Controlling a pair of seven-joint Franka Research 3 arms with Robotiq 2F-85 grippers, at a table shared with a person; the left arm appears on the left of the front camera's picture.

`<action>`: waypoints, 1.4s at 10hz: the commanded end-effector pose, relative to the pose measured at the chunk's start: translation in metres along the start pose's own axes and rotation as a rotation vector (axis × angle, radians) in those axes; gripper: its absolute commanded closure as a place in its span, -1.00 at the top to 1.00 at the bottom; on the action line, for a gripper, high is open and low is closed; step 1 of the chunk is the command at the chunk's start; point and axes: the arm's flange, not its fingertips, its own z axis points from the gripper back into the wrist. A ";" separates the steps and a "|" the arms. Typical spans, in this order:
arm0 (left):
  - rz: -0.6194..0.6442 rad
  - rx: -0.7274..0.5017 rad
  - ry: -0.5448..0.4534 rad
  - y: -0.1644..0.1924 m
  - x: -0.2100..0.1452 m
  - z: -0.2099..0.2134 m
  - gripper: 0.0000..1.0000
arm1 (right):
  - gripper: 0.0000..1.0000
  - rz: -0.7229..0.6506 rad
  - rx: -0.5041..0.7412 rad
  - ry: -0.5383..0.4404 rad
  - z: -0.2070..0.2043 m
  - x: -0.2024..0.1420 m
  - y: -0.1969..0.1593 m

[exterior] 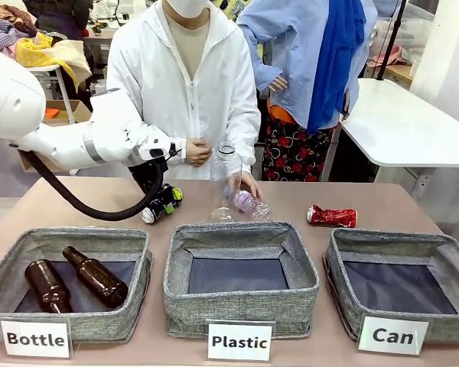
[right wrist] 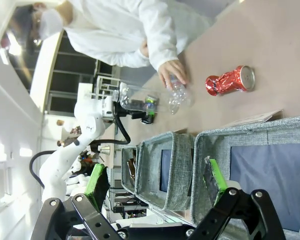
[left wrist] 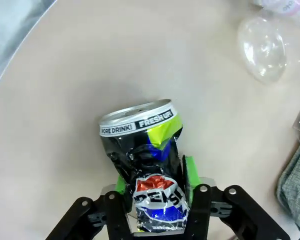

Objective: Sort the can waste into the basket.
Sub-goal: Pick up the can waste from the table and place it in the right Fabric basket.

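The dented dark Pepsi can (exterior: 168,201) with its yellow-green end lies just behind the Bottle bin, and my left gripper (exterior: 154,196) is shut on it. In the left wrist view the green pads (left wrist: 190,170) squeeze the Pepsi can (left wrist: 140,130) low over the tabletop. The crushed red can (exterior: 331,216) lies on the table behind the grey basket (exterior: 344,287) labelled "Can" at the right. My right gripper (right wrist: 157,185) hangs open above that basket (right wrist: 250,131), with the red can (right wrist: 230,81) farther off.
A person's hand (exterior: 250,184) rests on a small crushed plastic bottle (exterior: 247,202) beside an upright clear bottle (exterior: 226,177). The Plastic bin (exterior: 241,306) stands in the middle. The Bottle bin (exterior: 15,252) at the left holds two brown bottles (exterior: 96,277).
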 end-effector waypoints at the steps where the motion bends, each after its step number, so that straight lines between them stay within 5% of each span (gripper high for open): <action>1: 0.006 0.025 -0.019 -0.009 -0.009 0.028 -0.72 | 1.00 0.024 0.026 -0.019 -0.002 0.001 -0.001; 3: -0.055 0.054 -0.060 -0.024 -0.033 0.076 -1.00 | 1.00 0.024 0.026 -0.019 -0.002 0.001 -0.001; 5: -0.140 0.043 -0.131 -0.045 -0.076 0.149 -1.00 | 1.00 0.024 0.026 -0.019 -0.002 0.001 -0.001; 9: -0.629 -0.106 -0.031 -0.115 -0.181 0.216 -1.00 | 1.00 0.024 0.026 -0.019 -0.002 0.001 -0.001; 10: -0.693 -0.126 -0.019 -0.121 -0.199 0.217 -0.53 | 1.00 0.024 0.026 -0.019 -0.002 0.001 -0.001; 11: -0.750 -0.124 0.001 -0.124 -0.207 0.215 -0.53 | 1.00 0.024 0.026 -0.019 -0.002 0.001 -0.001; 12: -0.497 -0.119 -0.142 -0.120 -0.201 0.216 -0.53 | 1.00 0.024 0.026 -0.019 -0.002 0.001 -0.001; 13: -0.694 -0.150 -0.012 -0.131 -0.201 0.221 -0.53 | 1.00 0.024 0.026 -0.019 -0.002 0.001 -0.001; 14: -0.654 -0.146 -0.043 -0.127 -0.209 0.220 -0.21 | 1.00 0.024 0.026 -0.019 -0.002 0.001 -0.001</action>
